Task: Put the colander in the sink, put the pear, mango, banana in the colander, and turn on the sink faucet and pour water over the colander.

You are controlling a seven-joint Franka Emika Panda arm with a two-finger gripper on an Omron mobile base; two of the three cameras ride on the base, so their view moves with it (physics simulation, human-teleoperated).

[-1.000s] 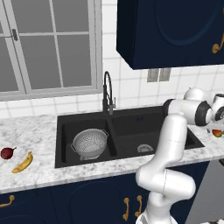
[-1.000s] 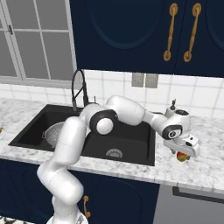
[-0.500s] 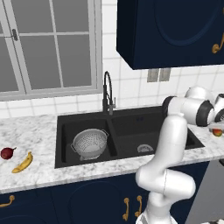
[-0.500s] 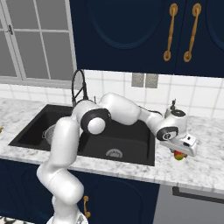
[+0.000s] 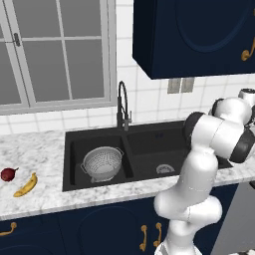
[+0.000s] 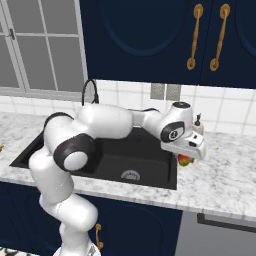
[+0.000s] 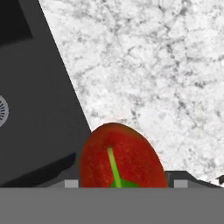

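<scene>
Mango (image 7: 119, 158) fills the spot right between my finger tips in the hand view, red with a green streak. My gripper (image 6: 186, 156) is squeezing the mango on both sides, just above the white speckled counter (image 7: 166, 65). The black sink (image 7: 30, 100) edge runs close beside my gripper. Far off on the other side of the sink from my gripper, the pear (image 5: 8, 174) and the banana (image 5: 26, 185) lie on the counter. The colander (image 5: 102, 163) sits in the far basin, in front of and to the left of the sink faucet (image 5: 123, 107).
</scene>
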